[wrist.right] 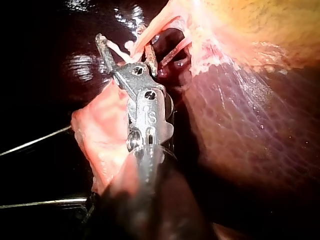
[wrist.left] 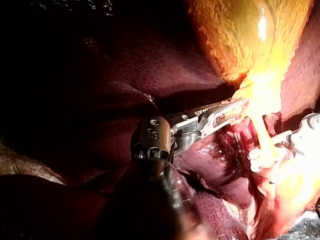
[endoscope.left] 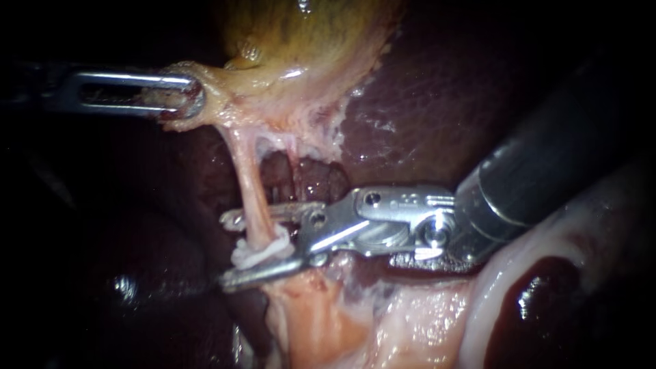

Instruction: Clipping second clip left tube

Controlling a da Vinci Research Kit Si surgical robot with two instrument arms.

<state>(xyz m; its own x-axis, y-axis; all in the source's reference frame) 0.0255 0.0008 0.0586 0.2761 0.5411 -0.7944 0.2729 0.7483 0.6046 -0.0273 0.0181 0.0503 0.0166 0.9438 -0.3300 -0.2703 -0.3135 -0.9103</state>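
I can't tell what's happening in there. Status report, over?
Left instrument jaws shut on gallbladder. Right instrument jaws open around left tube. White clip on tube between them. Nothing in the way.

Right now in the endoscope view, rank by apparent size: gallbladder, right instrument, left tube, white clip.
Largest, unranked: gallbladder and right instrument. They take up similar area, and the instrument seems nearer the camera.
Then: left tube.
Smallest: white clip.
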